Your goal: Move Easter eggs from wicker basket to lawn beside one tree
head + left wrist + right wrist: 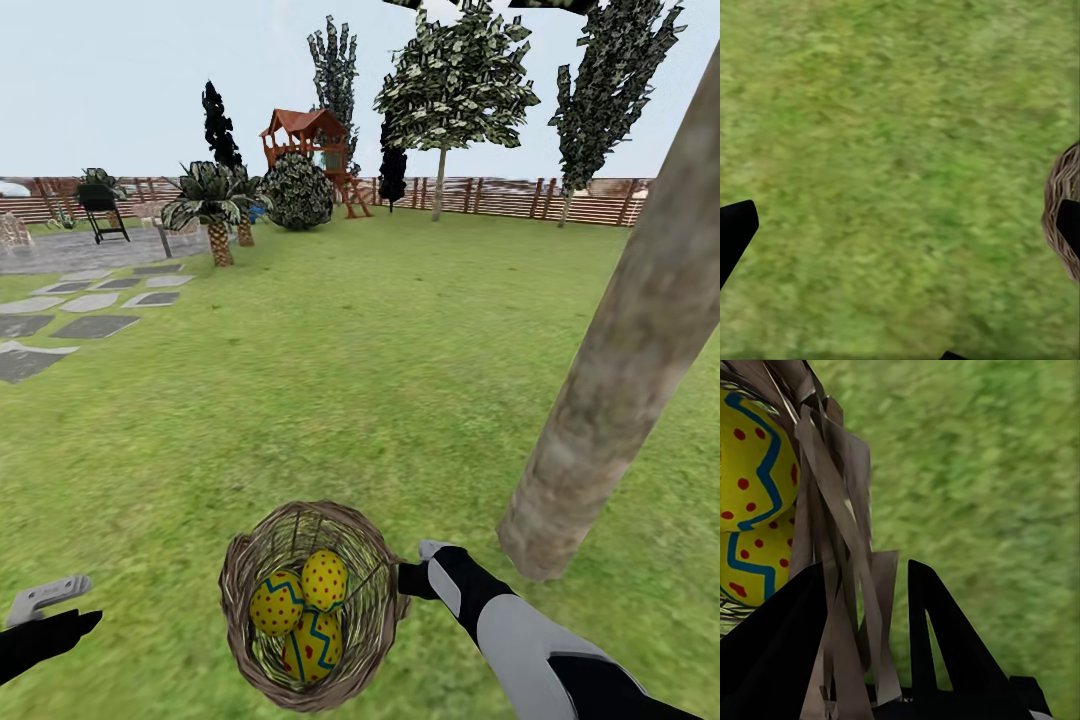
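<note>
Three Easter eggs (pixel 303 612) sit in the wicker basket (pixel 385 600), low in the middle of the head view. They look small, hard, smooth and round, so I think they can slip and roll. I would take each one around its fat middle, softly. The basket looks light and a bit bendy, made of thin strips. My right gripper (pixel 866 607) is pinching the basket's wall, one finger inside and one outside, at the basket's right side. The tree (pixel 620 370) with the thick trunk stands close by on the right. My left gripper (pixel 900 247) is spread wide over bare lawn (pixel 380 360), at the lower left, holding nothing.
</note>
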Robot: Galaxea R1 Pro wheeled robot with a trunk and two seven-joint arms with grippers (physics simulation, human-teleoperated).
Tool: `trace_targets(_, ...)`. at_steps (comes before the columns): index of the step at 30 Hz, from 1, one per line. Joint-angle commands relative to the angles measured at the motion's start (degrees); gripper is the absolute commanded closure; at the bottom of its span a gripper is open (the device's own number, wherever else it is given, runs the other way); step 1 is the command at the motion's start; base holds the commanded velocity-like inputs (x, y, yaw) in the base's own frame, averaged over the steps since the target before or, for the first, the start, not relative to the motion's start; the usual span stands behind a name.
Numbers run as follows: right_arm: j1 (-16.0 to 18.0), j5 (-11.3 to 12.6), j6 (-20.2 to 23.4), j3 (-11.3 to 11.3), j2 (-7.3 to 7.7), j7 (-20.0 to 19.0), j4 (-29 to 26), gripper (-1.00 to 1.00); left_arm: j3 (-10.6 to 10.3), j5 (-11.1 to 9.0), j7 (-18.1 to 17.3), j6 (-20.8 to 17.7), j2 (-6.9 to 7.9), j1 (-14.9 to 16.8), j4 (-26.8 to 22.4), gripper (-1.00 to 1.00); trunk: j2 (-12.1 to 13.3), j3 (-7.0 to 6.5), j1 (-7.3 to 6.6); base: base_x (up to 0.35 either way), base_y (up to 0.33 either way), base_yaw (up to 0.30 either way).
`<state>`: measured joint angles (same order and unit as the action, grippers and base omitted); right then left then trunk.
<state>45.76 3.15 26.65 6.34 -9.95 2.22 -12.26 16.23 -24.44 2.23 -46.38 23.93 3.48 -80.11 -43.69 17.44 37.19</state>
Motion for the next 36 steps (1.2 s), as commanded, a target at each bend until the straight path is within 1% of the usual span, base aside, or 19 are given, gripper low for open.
trace_targets(1, 0.03, 0.9, 0.25, 0.6, -0.05, 0.24, -0.13, 1.0, 0.03, -0.44, 0.23, -0.29, -0.01, 0.04, -0.05, -1.0, -0.49, 0.26, 0.24, 0.0, 0.0, 0.0)
trace_targets(36, 0.03, 0.89, 0.25, 0.6, -0.05, 0.24, -0.13, 1.0, 0.12, -0.53, 0.18, -0.29, -0.03, 0.04, -0.05, -1.0, -14.52, 6.54, 7.92, 0.0, 0.0, 0.0)
